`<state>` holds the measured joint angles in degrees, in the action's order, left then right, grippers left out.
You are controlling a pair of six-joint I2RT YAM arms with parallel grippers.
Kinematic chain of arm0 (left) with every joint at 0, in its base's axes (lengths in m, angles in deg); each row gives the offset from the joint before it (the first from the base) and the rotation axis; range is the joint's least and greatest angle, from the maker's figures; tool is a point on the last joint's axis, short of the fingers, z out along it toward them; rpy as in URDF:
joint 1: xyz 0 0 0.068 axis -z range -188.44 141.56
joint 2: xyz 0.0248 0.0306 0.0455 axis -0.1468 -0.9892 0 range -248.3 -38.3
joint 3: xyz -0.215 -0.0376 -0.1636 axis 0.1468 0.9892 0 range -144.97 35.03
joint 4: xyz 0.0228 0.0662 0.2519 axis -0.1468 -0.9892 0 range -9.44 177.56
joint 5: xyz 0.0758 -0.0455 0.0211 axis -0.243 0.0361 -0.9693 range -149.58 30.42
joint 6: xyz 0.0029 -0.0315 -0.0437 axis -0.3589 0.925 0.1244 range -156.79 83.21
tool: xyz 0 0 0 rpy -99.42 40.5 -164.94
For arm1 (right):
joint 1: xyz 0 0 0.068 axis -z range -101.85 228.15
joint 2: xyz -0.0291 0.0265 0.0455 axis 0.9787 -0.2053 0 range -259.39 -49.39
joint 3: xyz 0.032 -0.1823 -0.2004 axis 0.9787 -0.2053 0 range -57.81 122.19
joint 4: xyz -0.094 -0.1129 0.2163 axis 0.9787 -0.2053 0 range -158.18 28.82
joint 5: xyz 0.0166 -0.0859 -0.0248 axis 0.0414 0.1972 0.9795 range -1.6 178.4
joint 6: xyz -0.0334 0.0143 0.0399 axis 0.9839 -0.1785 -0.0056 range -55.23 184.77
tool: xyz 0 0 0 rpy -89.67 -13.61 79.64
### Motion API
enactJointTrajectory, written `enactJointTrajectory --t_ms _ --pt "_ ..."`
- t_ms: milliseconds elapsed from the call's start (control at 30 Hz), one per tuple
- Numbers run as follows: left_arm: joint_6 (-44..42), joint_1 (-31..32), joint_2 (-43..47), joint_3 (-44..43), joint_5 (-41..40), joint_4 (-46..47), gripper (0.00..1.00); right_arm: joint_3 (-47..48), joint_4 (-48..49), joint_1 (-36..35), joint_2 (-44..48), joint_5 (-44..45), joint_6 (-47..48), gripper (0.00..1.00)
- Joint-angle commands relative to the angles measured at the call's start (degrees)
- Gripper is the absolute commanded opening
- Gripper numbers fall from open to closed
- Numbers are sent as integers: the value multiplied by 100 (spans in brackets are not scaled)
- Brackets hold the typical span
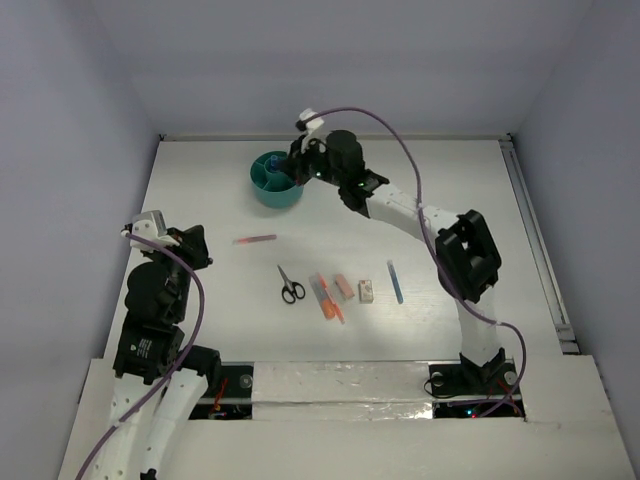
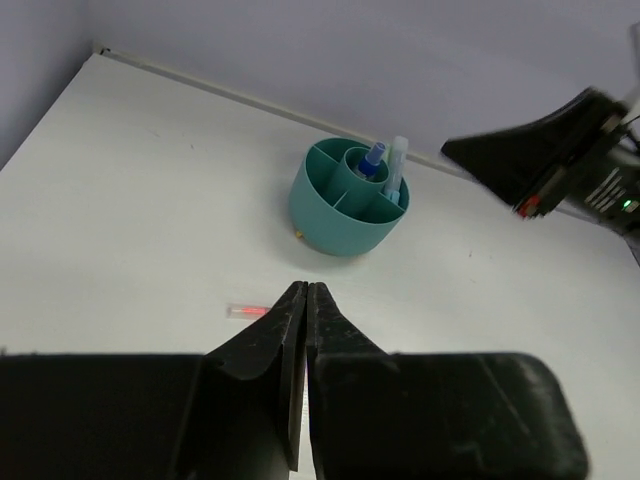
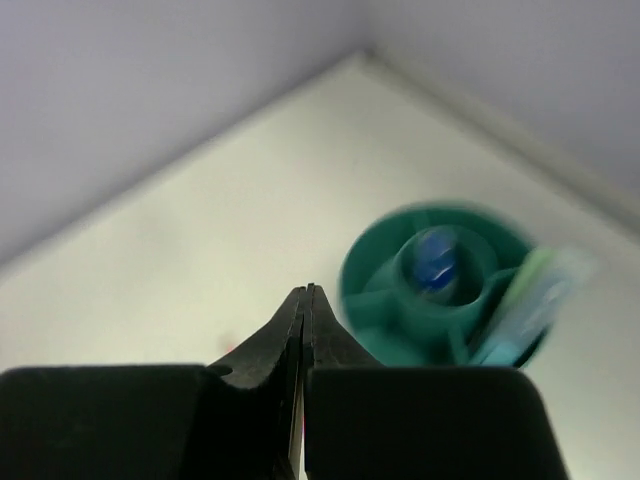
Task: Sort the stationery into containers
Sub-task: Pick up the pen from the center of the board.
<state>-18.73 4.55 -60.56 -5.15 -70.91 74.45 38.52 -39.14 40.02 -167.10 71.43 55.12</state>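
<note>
The round teal organiser (image 1: 270, 180) stands at the far middle of the table. In the left wrist view the organiser (image 2: 330, 215) holds a blue-capped bottle (image 2: 372, 160) in its central cup and a pale green pen (image 2: 396, 168) in an outer compartment. My right gripper (image 1: 296, 168) is shut and empty, just beside and above the organiser's rim (image 3: 372, 262). My left gripper (image 1: 198, 246) is shut and empty near the left side. On the table lie a pink pen (image 1: 255, 240), black-handled scissors (image 1: 290, 285), orange markers (image 1: 326, 298), a pink eraser (image 1: 344, 287), a white eraser (image 1: 366, 291) and a blue pen (image 1: 395, 282).
White walls close in the table on the left, back and right. The right arm (image 2: 560, 150) reaches across the far side. The pink pen (image 2: 247, 311) lies to the right of my left fingertips (image 2: 295, 300). The right wrist view is blurred.
</note>
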Motion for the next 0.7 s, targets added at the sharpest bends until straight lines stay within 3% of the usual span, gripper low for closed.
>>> enactJointTrajectory --t_ms 0,133,267,367,500,667 --pt "-5 -112 -15 -86 -62 212 0 743 -2961 -667 -286 -1053 1452 0" --pt "39 -165 90 -104 -203 141 0 1571 -3899 -968 -901 -1186 1993 11" --pt "31 -218 126 -86 -185 185 0 2686 -4602 -1179 -1692 -1168 2151 50" --pt "22 -218 134 -77 -10 229 3 3469 -4815 -1250 -2255 -914 2301 66" --pt "4 -218 82 -69 52 247 5 4243 -4990 -1311 -2940 -668 2485 73" --pt "4 -218 117 -68 140 273 6 4394 -4701 -1311 -3249 -238 2617 75"
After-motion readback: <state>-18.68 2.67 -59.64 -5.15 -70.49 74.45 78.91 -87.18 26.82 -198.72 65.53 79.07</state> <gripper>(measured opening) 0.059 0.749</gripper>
